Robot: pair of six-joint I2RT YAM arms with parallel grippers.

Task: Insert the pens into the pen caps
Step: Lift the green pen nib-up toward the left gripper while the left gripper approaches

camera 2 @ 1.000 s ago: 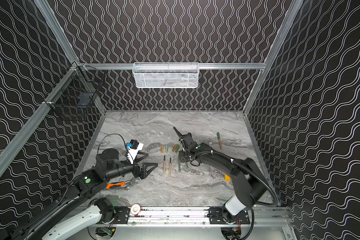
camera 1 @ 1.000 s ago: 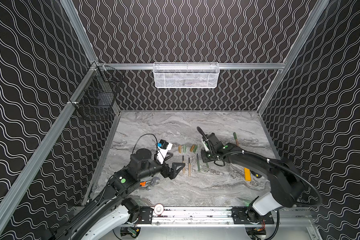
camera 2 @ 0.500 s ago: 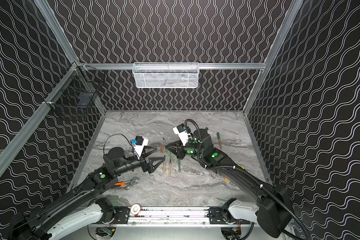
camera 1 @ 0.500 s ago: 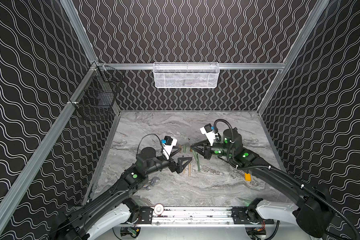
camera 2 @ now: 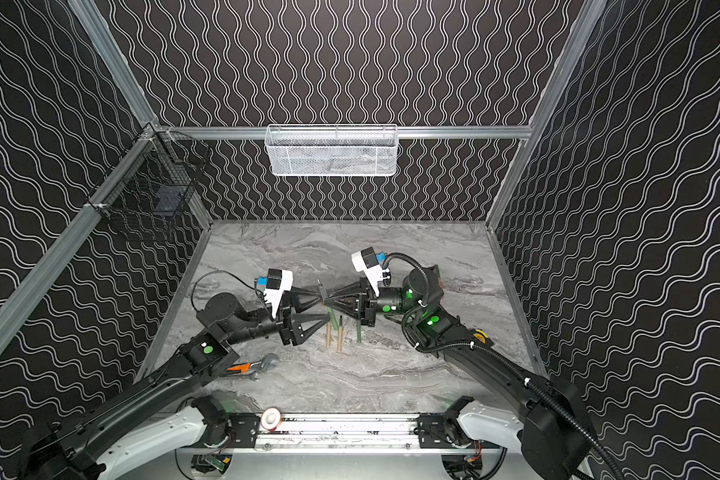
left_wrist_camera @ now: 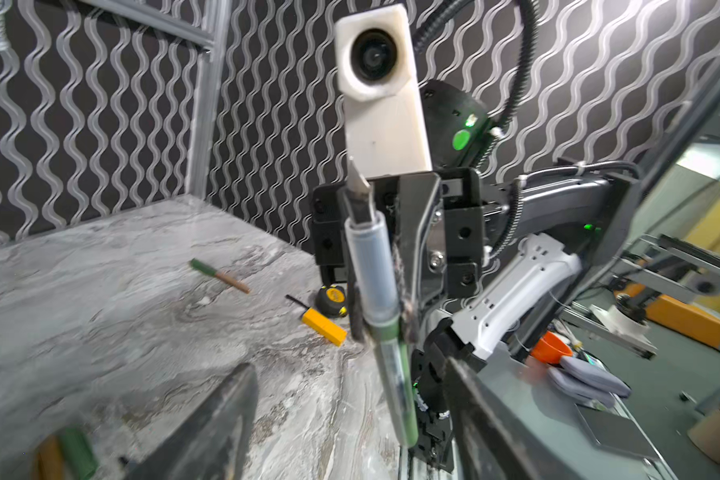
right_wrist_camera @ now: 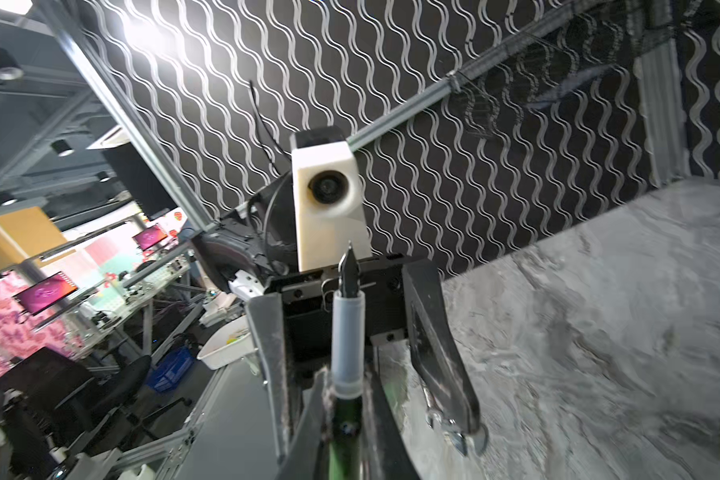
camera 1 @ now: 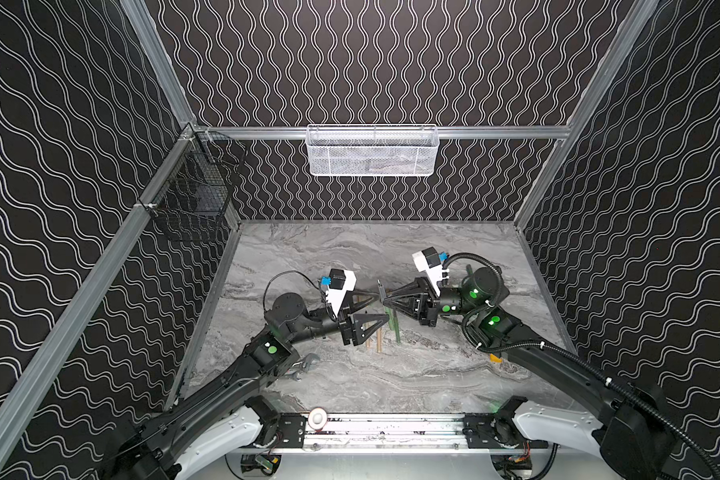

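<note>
My right gripper (camera 1: 385,300) (right_wrist_camera: 346,419) is shut on a green pen (right_wrist_camera: 347,332) (left_wrist_camera: 374,266) with a clear grip section and a dark nib, held upright above the table. My left gripper (camera 1: 381,307) (left_wrist_camera: 350,415) faces it, open, with a finger on each side of the pen and a gap on both sides. Under the grippers lie two tan pens (camera 2: 340,338) and a green one (camera 2: 358,332). Stubby green and tan pen caps (left_wrist_camera: 78,453) show blurred by a left finger. A tan pen with a green cap on it (left_wrist_camera: 219,275) lies farther back.
An orange-handled wrench (camera 2: 250,368) lies under the left arm. A yellow block (left_wrist_camera: 324,327) and a tape measure (left_wrist_camera: 333,300) sit near the right arm. A white mesh basket (camera 1: 371,151) hangs on the back wall, a black wire basket (camera 1: 192,199) on the left wall.
The right arm lifted the green pen off the table and turned to face the left gripper. The left gripper moved right to meet it, and its jaws have narrowed around the pen.
</note>
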